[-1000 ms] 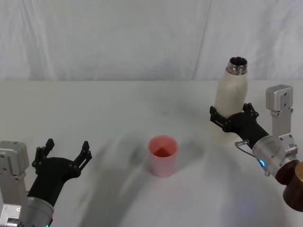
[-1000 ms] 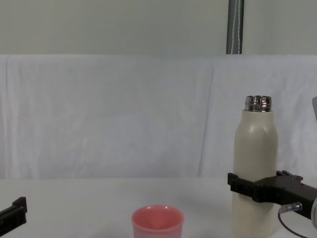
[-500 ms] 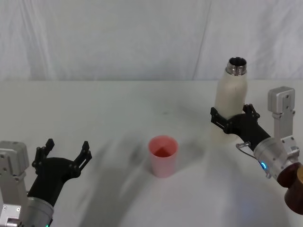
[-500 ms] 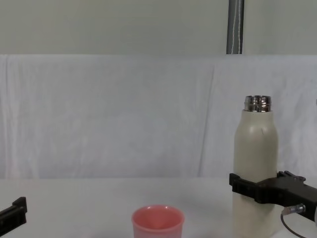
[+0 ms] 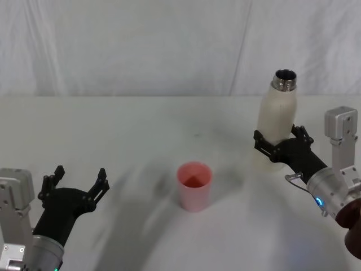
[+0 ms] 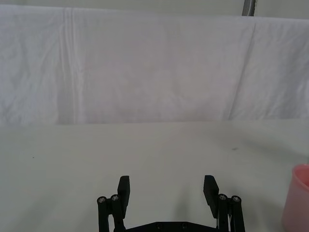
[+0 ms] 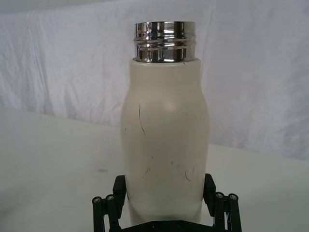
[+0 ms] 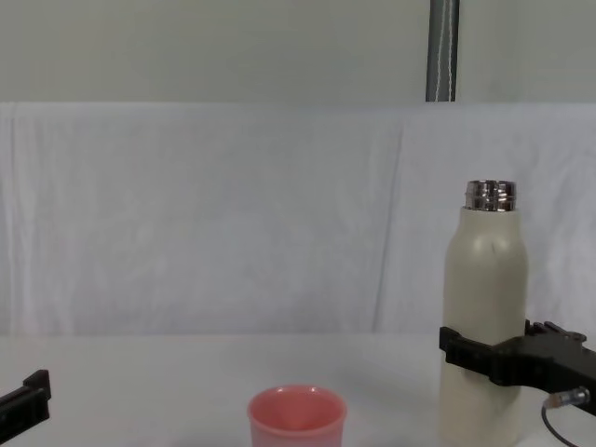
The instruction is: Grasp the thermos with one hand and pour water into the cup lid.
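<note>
Nearest, left gripper: the left gripper (image 5: pixel 75 180) hangs low at the robot's left over the white table (image 5: pixel 141 118), well apart from everything else; its two black fingers (image 6: pixel 123 189) stand wide apart with only bare tabletop between them, holding nothing.
Left gripper, chest view: just a black finger tip (image 8: pixel 26 399) enters at the lower left edge.
Middle ground, cup lid: the pink cup lid (image 5: pixel 194 186) stands upright on the table near the centre, mouth up, between the two arms and touching neither; its inside looks pink, and whether any liquid lies in it cannot be told.
Cup lid, other views: the chest view has it low in the middle (image 8: pixel 296 416), and its rim edge sits at the side of the left wrist view (image 6: pixel 300 198).
Right side, right gripper: the right gripper (image 5: pixel 277 143) reaches forward at the robot's right, its black jaws open around the lower body of the thermos, one finger (image 7: pixel 119 189) at each flank.
Farther, thermos: the cream-white thermos (image 5: pixel 276 116) stands upright between those jaws, to the right of the cup lid and farther back, well apart from it.
Thermos neck: the shiny threaded steel neck (image 7: pixel 164 41) is uncapped and points up, the dark opening visible from the head camera.
Thermos base: whether it touches the table cannot be told.
Farthest, backdrop: a white cloth (image 8: pixel 214 214) hangs behind the table, with a grey pole (image 8: pixel 442 50) above it.
</note>
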